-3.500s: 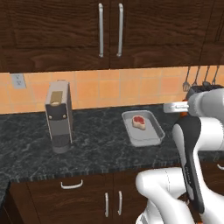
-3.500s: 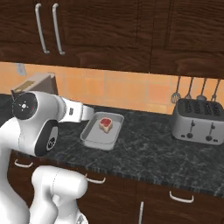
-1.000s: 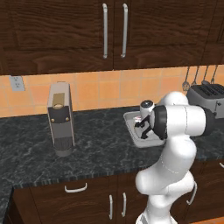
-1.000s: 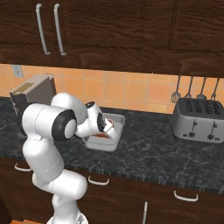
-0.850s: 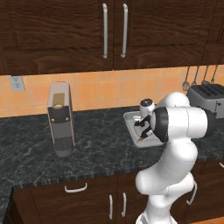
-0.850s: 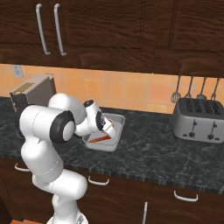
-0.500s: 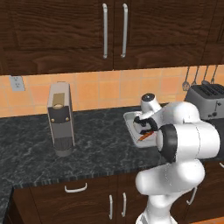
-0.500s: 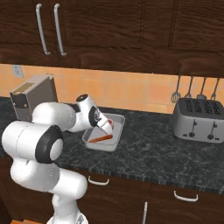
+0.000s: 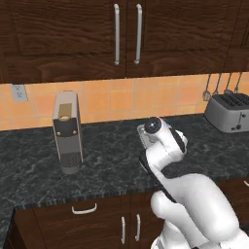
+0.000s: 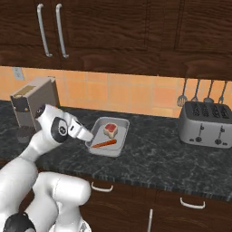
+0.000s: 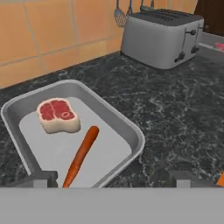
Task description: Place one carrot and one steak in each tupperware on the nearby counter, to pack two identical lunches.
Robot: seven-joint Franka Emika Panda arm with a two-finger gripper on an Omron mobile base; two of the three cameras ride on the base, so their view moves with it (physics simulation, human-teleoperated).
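A rendered kitchen, seen from a white robot arm and two cameras behind it.

Nearest in the hand view, the end effector (image 11: 111, 179) shows as two small dark fingertips (image 11: 43, 178) at the lower edge, set far apart with nothing between them: it is wide open and empty. Its left tip sits just over the near rim of a shallow grey tupperware tray (image 11: 127, 127), which lies on a black, grey-veined stone surface (image 11: 175, 118).

Inside the tray, an orange carrot (image 11: 81, 155) lies flat on the floor of the tray, running from about 6 o'clock up toward 12 o'clock. Just beyond its far tip, at roughly 11 o'clock, rests a raw steak (image 11: 57, 114), red with a pale fat border. Carrot and steak are near each other, though whether they touch is unclear.

Farther off at 1 o'clock a silver four-slot toaster (image 11: 162, 37) stands by the orange tiled wall, with utensils hanging behind it.

In the right base view, the arm reaches in from 8 o'clock, and the tray (image 10: 118, 145) sits just past the wrist with carrot (image 10: 104, 144) and steak (image 10: 110, 130) both inside. The toaster (image 10: 206, 123) stands well apart at 3 o'clock, and a coffee machine (image 10: 34, 106) at 9 o'clock.

In the left base view, the arm covers the tray; the coffee machine (image 9: 67, 131) stands at 9 o'clock and the toaster (image 9: 228, 112) at 2 o'clock. Dark wood cabinets hang above.
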